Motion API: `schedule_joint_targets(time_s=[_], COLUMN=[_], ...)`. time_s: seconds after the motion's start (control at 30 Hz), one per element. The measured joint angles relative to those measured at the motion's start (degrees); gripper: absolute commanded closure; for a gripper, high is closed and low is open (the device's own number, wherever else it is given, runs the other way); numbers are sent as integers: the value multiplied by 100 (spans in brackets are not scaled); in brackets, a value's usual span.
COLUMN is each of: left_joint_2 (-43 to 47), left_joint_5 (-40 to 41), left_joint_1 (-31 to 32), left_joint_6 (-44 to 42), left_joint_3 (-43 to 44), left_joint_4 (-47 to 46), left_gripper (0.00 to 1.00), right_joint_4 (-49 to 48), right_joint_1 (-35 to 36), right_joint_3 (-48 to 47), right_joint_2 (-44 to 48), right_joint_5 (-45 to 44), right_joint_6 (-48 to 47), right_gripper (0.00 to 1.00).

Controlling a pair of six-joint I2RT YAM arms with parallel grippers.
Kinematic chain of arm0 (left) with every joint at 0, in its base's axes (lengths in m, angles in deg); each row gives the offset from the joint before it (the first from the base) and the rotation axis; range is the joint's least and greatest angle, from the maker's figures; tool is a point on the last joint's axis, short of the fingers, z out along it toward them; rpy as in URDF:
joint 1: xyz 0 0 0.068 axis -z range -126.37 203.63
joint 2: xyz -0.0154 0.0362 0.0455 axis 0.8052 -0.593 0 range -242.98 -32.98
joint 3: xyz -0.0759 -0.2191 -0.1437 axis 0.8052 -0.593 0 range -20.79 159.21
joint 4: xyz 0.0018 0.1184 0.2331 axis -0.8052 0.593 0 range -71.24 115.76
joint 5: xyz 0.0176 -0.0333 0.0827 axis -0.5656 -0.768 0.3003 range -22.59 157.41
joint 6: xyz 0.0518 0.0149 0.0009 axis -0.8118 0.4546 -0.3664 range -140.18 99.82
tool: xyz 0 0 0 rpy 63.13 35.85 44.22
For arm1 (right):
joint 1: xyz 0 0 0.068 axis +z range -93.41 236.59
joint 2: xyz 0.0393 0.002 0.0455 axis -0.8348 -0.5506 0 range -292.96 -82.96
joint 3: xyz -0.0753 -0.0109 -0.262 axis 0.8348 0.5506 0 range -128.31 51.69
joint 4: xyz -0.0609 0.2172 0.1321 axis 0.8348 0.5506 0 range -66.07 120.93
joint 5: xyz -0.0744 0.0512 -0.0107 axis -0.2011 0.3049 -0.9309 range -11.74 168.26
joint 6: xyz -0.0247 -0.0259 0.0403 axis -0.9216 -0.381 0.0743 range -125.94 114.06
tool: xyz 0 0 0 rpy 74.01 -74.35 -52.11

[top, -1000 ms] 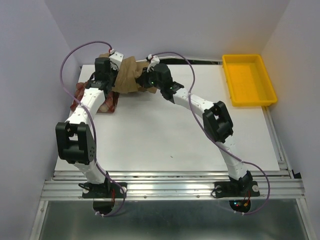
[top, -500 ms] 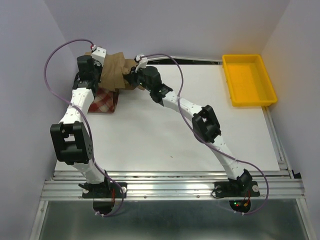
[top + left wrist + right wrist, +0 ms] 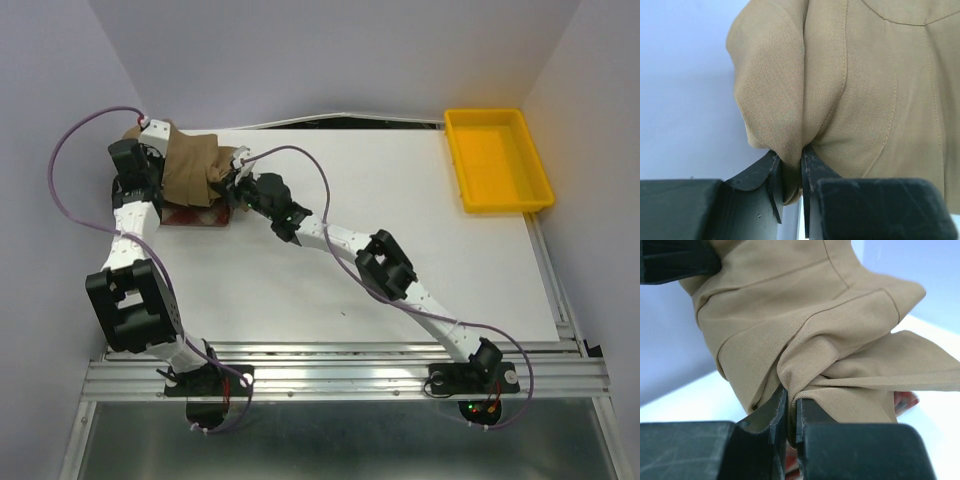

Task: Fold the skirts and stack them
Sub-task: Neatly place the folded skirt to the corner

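Skirts first: the plain tan-brown fabric skirt (image 3: 190,168) is up at the far left corner of the desk. It's bunched into a lump and strung between the two arms, right over the red-and-cream plaid checked skirt (image 3: 195,216). The plaid one lies flat on the desk with only its near strip peeking out. We can't tell whether the tan one rests on it or hangs just clear.

Our left gripper (image 3: 790,157) has its jaws squeezed nearly together with a thick fold of tan cloth pinched between them. Our right gripper (image 3: 791,399) is similar: jaws all but closed on a gathered wad of that skirt, with a bit of plaid showing underneath.

Handling-wise, we reckon it's a light, floppy twill. It has no stiffness, so it sags and creases wherever it isn't held. Nothing fragile, and it shouldn't slip much from the pads. For a tidy fold we'd want corners or the waistband edge, well apart, not mid-cloth wads like now, or it lands crumpled on the stack.

The surface is a smooth white tabletop (image 3: 400,230), so cloth should slide easily. A yellow plastic tray (image 3: 497,160) sits at the far right corner, well apart from the action. Room-wise, pale lavender walls (image 3: 350,50) close in the left, far and right sides, so there's not much elbow room by the left edge.
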Motion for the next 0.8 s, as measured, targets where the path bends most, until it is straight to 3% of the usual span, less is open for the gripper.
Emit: schedule_joint_targets(time_s=[0.13,0.37,0.47,0.5,0.57,0.63,0.67,0.7,0.8], left_joint_2=[-291,-1311,-1355,-1353,-1353,-1351,-1342,-1333,-1226], left_joint_5=[-118,-321,-402,-431,-446,-461,-444,-433,-376], left_joint_1=[-166,-442,-503,-503,-501,-490,-492,-501,-501], left_joint_6=[-186,-365,-431,-450,-496,-581,-588,-599,-649], left_joint_3=[-474,-446,-372,-337,-212,-79,4,109,439], left_joint_4=[-4,127,251,295,413,566,662,780,1093], left_gripper=[100,97,83,71,59,52,43,39,29], right_joint_4=[-24,-146,-223,-247,-238,-164,-120,-31,254], right_joint_1=[55,11,11,13,17,22,31,31,31], right_joint_3=[2,599,922,1080,1342,1576,1692,1794,2065], right_joint_2=[-407,-555,-411,-304,-85,116,234,378,804], right_joint_5=[87,273,308,330,365,367,367,350,223], right_joint_6=[-87,-87,-7,26,68,122,149,186,238], right_gripper=[99,95,76,68,63,50,42,30,17])
